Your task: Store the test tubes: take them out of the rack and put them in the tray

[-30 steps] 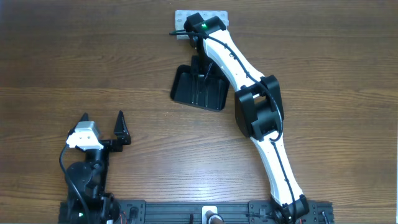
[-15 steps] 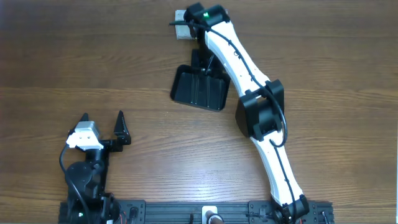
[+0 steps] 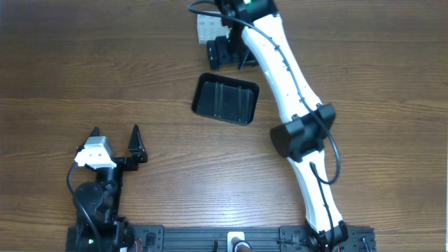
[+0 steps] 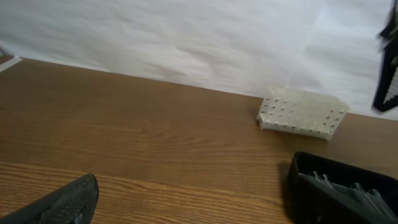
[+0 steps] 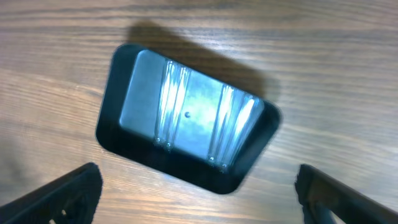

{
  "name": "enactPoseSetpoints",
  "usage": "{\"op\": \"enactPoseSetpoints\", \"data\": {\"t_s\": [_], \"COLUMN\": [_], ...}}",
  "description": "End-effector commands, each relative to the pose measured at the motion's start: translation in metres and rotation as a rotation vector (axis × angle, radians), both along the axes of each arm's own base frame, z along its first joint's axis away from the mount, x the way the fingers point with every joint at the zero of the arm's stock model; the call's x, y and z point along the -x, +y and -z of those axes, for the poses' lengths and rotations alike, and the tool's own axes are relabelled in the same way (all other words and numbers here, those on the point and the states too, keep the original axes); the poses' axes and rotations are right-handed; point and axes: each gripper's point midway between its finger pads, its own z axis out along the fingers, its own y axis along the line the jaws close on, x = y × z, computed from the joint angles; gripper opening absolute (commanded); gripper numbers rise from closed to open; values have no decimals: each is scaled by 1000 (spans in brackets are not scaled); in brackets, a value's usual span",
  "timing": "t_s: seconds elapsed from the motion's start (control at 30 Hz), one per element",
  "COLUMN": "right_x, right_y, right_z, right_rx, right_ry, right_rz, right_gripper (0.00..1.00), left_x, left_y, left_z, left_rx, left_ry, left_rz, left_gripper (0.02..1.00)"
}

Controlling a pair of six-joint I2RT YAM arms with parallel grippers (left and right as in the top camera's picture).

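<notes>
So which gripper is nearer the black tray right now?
Right. The right gripper hangs above the tray; the left gripper sits far off, near its own base.

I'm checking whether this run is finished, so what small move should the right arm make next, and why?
Probably pull the right gripper back toward its base. It hangs open over the tray, the test tubes lie inside, and the rack shows bare holes in the left wrist view, so nothing seems left to fetch.
</notes>
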Motion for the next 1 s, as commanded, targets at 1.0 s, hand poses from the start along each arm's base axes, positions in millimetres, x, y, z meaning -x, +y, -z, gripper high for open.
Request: {"op": "enactPoseSetpoints", "data": {"t_s": [1.0], "right_x": [154], "right_y": [-208], "right_z": [-130], "right_rx": [146], "right_ry": [-349], "right_rz": [219], "right_gripper": [993], "left_x": [0], "left_y": [-3], "left_z": [1], "left_rx": [-17], "left_ry": [0], "left_rz": [18], "left_gripper": [998]}}
